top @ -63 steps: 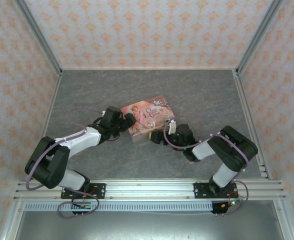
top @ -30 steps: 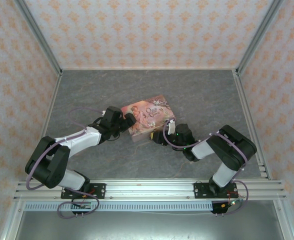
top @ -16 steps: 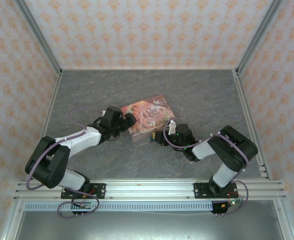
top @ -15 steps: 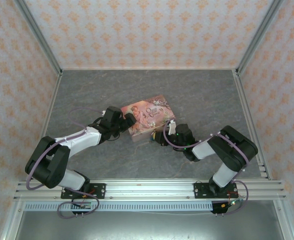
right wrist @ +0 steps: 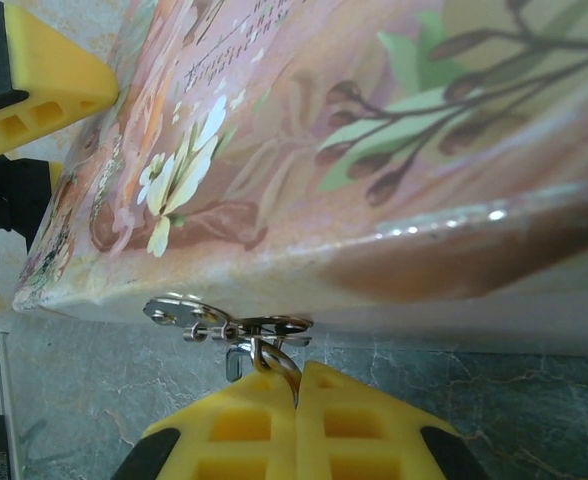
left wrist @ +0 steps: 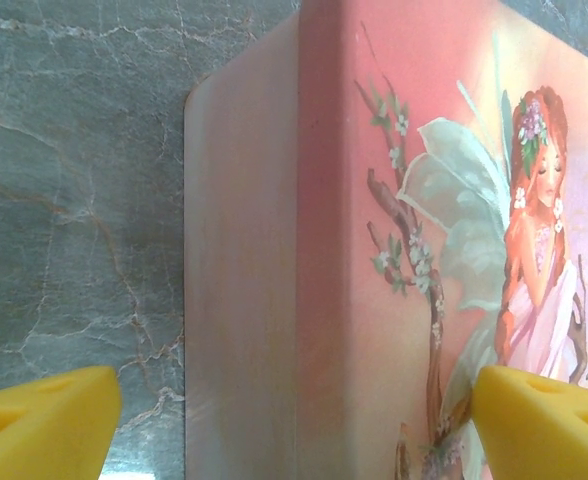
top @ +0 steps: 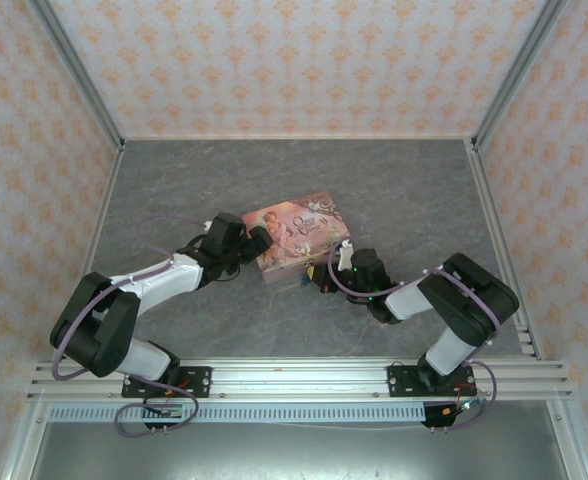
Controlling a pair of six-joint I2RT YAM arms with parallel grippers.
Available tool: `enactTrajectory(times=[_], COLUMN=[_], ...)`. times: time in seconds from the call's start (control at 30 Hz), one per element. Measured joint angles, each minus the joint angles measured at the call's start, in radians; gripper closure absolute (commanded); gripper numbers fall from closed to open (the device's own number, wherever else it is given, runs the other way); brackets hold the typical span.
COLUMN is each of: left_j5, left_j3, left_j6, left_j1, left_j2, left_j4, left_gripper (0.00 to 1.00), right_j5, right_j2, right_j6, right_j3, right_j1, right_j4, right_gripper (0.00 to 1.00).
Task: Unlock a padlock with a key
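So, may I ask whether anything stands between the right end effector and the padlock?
Nothing visible does: the right end effector, shut on a metal ring, sits at the tin's near edge, beside the padlock.

bright, even and soft from overhead in the top view, with faint shadows beneath the arms [top: 164,278] on the grey table [top: 404,190]. sharp there; softer close up, blurred at the left fingertips [left wrist: 44,425], glinting white along the edge of the pink tin [right wrist: 374,150].

High rear camera down over the table [top: 404,200]; wrist cameras close on the shared pink tin [top: 296,236]
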Motion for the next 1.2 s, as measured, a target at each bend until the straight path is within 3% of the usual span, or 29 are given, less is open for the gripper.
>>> enactTrajectory(times=[0.53, 1.2], left_j5=[0.0, 0.018], left_j3=[0.0, 0.0], left_j6=[0.0, 0.0], left_j1=[-0.013, -0.013], left_j2=[0.0, 0.007], left_j4=[0.001, 0.01], left_gripper=[0.1, 0.07], right_j5=[0.124, 0.167], right_j2=[-0.074, -0.121], right_j6=[0.179, 0.316], right_j3=[-0.029, 0.001], right_j1=[-0.02, -0.064], right_j4=[-0.044, -0.108], right_gripper=[1.0, 1.0])
